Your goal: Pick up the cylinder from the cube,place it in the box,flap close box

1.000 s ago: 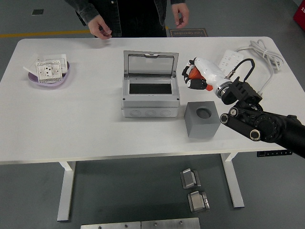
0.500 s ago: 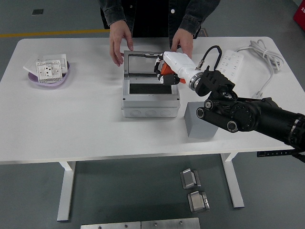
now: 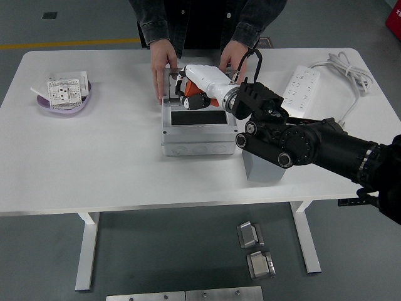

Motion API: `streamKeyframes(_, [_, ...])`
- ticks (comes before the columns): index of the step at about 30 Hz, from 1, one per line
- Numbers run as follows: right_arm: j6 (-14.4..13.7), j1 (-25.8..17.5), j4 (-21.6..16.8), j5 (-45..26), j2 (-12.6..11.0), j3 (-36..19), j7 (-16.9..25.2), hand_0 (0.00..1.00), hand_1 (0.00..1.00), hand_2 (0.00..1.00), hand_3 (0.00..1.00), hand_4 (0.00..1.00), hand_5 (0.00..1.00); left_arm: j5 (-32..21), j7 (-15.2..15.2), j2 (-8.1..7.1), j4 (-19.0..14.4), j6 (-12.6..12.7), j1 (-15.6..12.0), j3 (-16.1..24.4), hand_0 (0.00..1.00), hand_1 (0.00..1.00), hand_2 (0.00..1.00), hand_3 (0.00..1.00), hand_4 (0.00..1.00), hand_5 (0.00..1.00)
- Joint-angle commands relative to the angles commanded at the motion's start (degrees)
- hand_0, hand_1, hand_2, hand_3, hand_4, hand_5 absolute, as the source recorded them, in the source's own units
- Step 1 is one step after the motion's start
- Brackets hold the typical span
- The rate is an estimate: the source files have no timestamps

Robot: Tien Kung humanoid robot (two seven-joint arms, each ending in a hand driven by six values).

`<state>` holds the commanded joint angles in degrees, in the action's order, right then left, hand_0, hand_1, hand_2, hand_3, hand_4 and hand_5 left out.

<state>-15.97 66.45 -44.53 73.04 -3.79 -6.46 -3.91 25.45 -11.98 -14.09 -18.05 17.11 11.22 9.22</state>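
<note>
One grey box point(image 3: 198, 133), one grey cube point(image 3: 260, 168), one purple bowl point(image 3: 62, 103), one white power strip point(image 3: 301, 89), one robot hand point(image 3: 199, 88), and two person's hands point(image 3: 161, 59) on one table point(image 3: 94, 163).

High head view looks down over table point(image 3: 94, 163)

Looks like a lab or workshop to me, grey floor with yellow line point(image 3: 69, 44), white height-adjustable table point(image 3: 94, 163), power strip point(image 3: 302, 88), metal blocks point(image 3: 254, 248) underneath

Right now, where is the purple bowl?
In the head view, the shallow purple bowl sits far left on the white table, holding a white socket plate, well left of the grey plastic box.
</note>
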Motion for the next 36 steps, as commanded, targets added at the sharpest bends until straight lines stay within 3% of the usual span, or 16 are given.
streamKeyframes(16, [1.5, -2.2, 2.1, -0.4, 0.1, -4.0, -0.6, 0.028, 0.107, 0.234, 0.245, 0.002, 0.002, 0.3, 0.0, 0.33, -0.1, 0.0, 0.5, -0.6, 0.621, 0.628, 0.598, 0.684, 0.714, 0.267])
streamKeyframes(29, [0.8, -3.4, 1.5, -2.4, 0.1, -4.1, -0.4, 0.053, 0.129, 0.257, 0.263, 0.002, 0.002, 0.7, 0.0, 0.50, -0.3, 0.0, 0.6, -0.5, 0.621, 0.629, 0.599, 0.685, 0.714, 0.269])
streamKeyframes(36, [3.3, -4.1, 2.9, 0.5, -0.1, -5.6, -0.2, 0.069, 0.138, 0.262, 0.271, 0.002, 0.002, 1.6, 0.0, 0.56, -0.5, 0.0, 0.8, 0.3, 0.621, 0.628, 0.598, 0.685, 0.714, 0.268])
